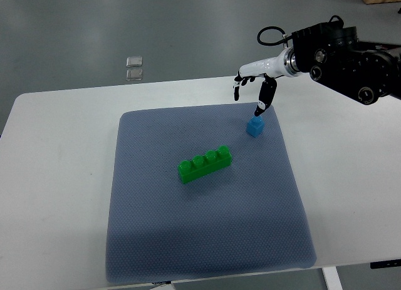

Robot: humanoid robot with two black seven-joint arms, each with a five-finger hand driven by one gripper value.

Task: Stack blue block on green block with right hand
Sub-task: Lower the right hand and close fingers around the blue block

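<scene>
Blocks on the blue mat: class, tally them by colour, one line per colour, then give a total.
Green blocks: 1, the long green block near the mat's middle.
Blue blocks: 1, the small blue block under the right hand.
Total: 2

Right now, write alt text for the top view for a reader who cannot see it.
The robot's right hand reaches in from the right with fingers spread, one fingertip just above a small blue block on a blue-grey mat. A long green block lies apart from it near the mat's middle. The mat covers a white table.
</scene>
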